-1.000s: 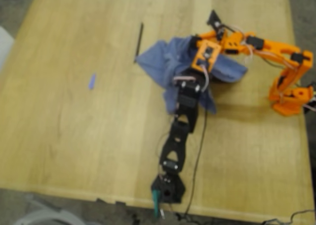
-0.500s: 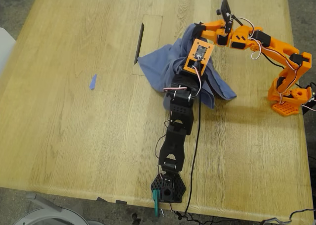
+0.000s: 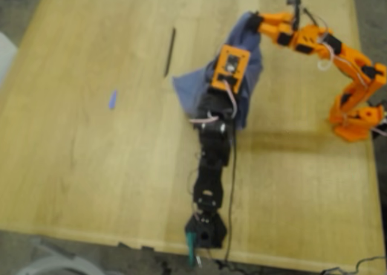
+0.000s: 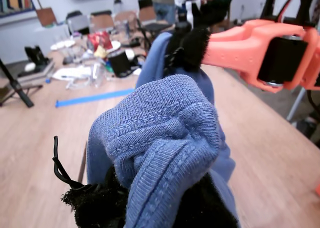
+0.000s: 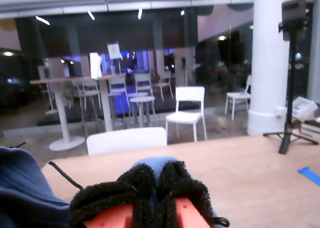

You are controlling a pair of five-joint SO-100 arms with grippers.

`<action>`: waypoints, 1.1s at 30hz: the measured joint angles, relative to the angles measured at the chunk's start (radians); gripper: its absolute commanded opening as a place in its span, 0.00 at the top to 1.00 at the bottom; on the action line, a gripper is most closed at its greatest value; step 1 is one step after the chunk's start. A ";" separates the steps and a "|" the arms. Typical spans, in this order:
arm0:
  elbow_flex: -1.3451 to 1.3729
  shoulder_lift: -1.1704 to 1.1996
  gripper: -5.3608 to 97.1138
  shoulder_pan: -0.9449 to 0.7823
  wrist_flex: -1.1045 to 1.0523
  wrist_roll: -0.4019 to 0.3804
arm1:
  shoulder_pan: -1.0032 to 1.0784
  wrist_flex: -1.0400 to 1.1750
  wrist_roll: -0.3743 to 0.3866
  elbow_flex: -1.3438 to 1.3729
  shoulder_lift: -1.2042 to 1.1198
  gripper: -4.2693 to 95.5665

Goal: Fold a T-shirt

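The slate-blue T-shirt (image 3: 192,86) is bunched up and hangs between both grippers over the table's far middle in the exterior view. My first gripper (image 4: 150,203), on the black arm, is shut on a thick fold of the T-shirt (image 4: 165,138). In the exterior view my first gripper (image 3: 240,40) sits mostly under its orange camera mount. My second gripper (image 5: 155,188), on the orange arm, is shut on another pinch of the cloth (image 5: 150,164). My second gripper (image 3: 253,20) is just beyond the first. My second gripper (image 4: 187,45) holds the shirt's upper edge. No print shows.
A tiny blue scrap (image 3: 112,99) lies at the exterior view's left on the wooden table (image 3: 91,166). A thin dark slot in the tabletop lies near the shirt. The orange arm's base (image 3: 357,121) stands at the exterior view's right, the black base (image 3: 205,231) at the near edge.
My second gripper has moved toward the table's far edge with the shirt. The cloth that spread to the exterior view's right has been drawn in and lifted into a narrower bunch.
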 measured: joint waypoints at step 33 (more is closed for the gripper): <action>0.000 0.169 0.95 0.077 -0.282 0.018 | -0.149 -0.313 -0.031 0.153 0.238 0.96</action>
